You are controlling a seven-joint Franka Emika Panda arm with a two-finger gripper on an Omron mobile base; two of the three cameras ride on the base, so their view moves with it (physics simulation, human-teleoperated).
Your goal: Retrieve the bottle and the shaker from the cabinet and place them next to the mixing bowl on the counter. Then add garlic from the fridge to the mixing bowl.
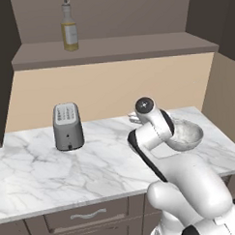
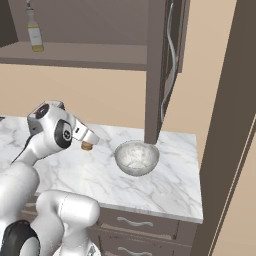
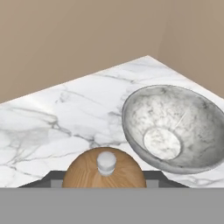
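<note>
- Left base view: my arm hides the end effector, so I cannot tell its grip from here. I count one bottle upright on the cabinet shelf, one grey toaster on the table well to the left, and one bowl partly behind my arm's wrist. Drawers sit below the table.
- Right base view: the end effector is low over the table, with the brown shaker showing just under it, left of the bowl and apart from it. One bottle stands on the shelf at upper left. An open cabinet door hangs above the bowl.
- Hand view: the end effector is part open, its jaws on either side of the one shaker, holding it. The bowl lies near to the right on the table.
</note>
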